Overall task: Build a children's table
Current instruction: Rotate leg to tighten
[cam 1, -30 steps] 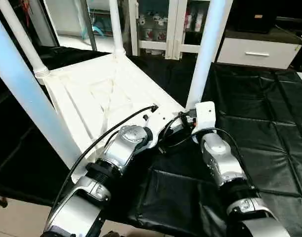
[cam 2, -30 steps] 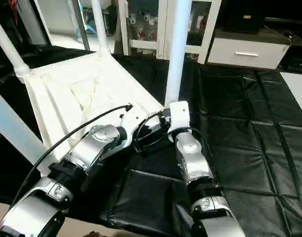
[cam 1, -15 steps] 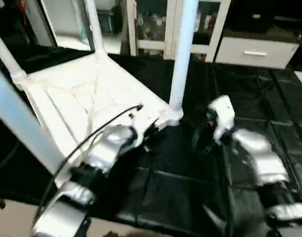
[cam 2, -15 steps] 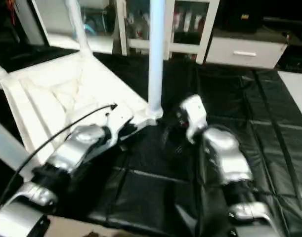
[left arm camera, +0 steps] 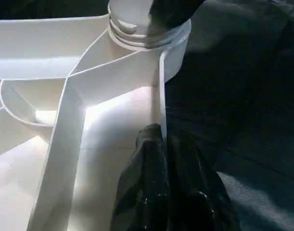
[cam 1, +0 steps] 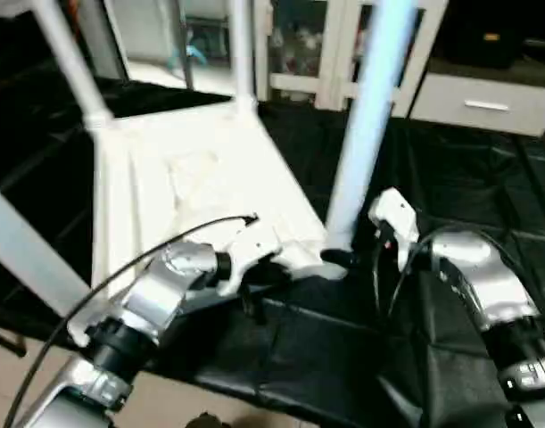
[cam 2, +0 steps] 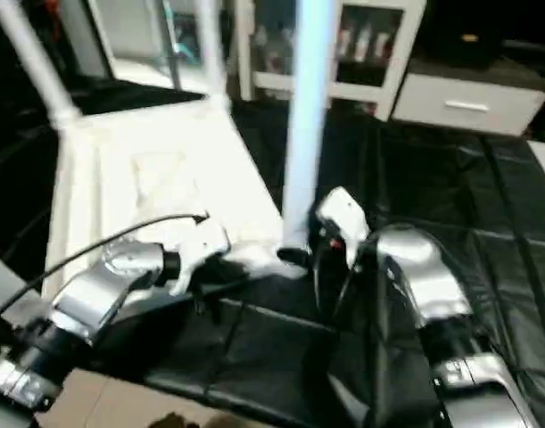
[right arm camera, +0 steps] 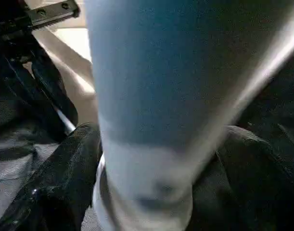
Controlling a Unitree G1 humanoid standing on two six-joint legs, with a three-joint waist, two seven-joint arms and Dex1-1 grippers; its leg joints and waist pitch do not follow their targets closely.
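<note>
We saw the left fingers (left arm camera: 163, 159) pinched shut on the upturned tabletop's (cam 1: 192, 169) near rim, the right fingers (right arm camera: 156, 192) spread wide around the near-right leg (cam 1: 366, 116).

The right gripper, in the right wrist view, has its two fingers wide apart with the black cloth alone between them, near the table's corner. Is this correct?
Not quite. The right wrist view shows the right gripper with its fingers wide apart on either side of a white leg of the upside-down children's table, not around bare cloth.
</note>
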